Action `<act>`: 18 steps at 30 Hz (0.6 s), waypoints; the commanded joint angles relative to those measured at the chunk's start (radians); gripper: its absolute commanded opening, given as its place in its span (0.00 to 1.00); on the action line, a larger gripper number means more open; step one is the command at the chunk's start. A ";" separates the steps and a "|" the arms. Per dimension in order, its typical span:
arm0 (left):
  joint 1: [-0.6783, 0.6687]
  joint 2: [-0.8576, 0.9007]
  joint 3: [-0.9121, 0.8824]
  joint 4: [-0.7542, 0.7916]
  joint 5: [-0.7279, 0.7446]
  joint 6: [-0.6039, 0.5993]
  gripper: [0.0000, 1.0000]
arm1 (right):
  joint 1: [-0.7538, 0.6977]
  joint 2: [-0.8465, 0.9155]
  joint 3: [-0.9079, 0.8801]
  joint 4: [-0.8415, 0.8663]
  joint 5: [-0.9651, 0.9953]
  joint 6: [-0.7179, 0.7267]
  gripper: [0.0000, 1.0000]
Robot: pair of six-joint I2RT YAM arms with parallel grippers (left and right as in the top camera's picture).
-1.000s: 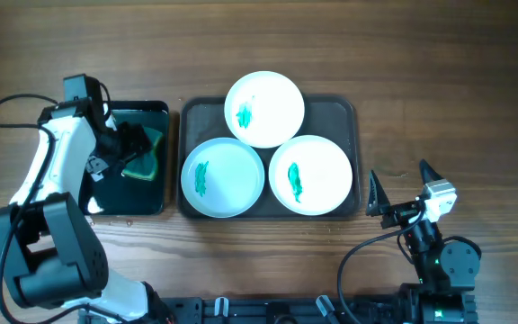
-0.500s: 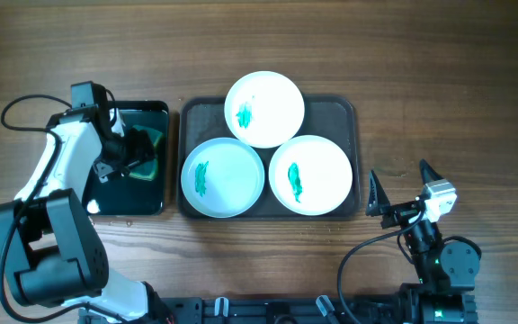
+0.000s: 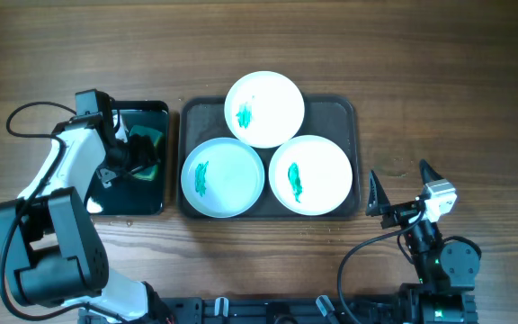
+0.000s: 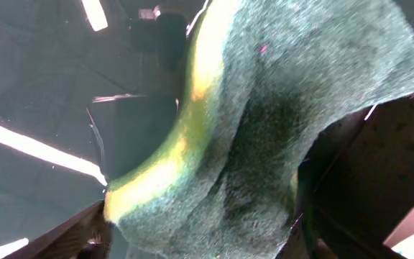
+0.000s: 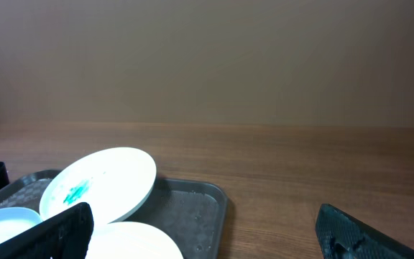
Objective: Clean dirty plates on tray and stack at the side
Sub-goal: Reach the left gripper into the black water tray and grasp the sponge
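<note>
**A:** What has the left gripper (image 3: 142, 153) got hold of?

**B:** Its jaws are drawn in on the green scouring sponge with a yellow layer (image 4: 264, 129). The sponge bows between the two fingers, over the small black rectangular tray (image 3: 120, 193).

**A:** And the right gripper (image 3: 399, 182)?

**B:** Its jaws are spread wide with nothing between them, touching nothing. It sits above the brown wooden table (image 3: 439, 72), just off the near right corner of the large dark grey-brown rectangular tray (image 3: 335, 112).

**A:** Where are the things to be cleaned?

**B:** All are on that large tray, each with a green-teal smear left of its centre. The far round white shallow plate (image 3: 264, 109) overlaps the rims of the near-left white plate (image 3: 223, 177) and the near-right white plate (image 3: 309, 174).
</note>
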 commanded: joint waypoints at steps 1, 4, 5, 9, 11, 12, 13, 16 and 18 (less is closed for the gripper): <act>-0.005 0.013 -0.004 0.030 0.016 -0.005 0.76 | 0.005 -0.001 -0.001 0.006 -0.012 -0.018 1.00; -0.005 0.013 -0.004 0.049 0.014 0.007 0.98 | 0.005 -0.001 -0.001 0.006 -0.012 -0.018 1.00; -0.005 0.014 -0.004 0.059 0.016 0.006 1.00 | 0.005 -0.001 -0.001 0.006 -0.012 -0.018 1.00; -0.005 0.017 -0.004 0.065 0.016 0.006 0.95 | 0.005 -0.001 -0.001 0.006 -0.012 -0.018 1.00; -0.005 0.023 -0.006 0.062 0.015 0.007 0.95 | 0.005 -0.001 -0.001 0.006 -0.012 -0.018 1.00; -0.005 0.026 -0.011 0.064 0.015 0.008 0.95 | 0.005 -0.001 -0.001 0.006 -0.012 -0.018 1.00; -0.005 0.031 -0.021 0.072 0.015 0.020 0.95 | 0.005 -0.001 -0.001 0.006 -0.012 -0.018 1.00; -0.004 0.036 -0.037 0.072 0.011 0.034 0.81 | 0.005 -0.001 -0.001 0.006 -0.012 -0.018 1.00; -0.004 0.036 -0.038 0.072 0.008 0.033 0.64 | 0.005 -0.001 -0.001 0.006 -0.012 -0.018 1.00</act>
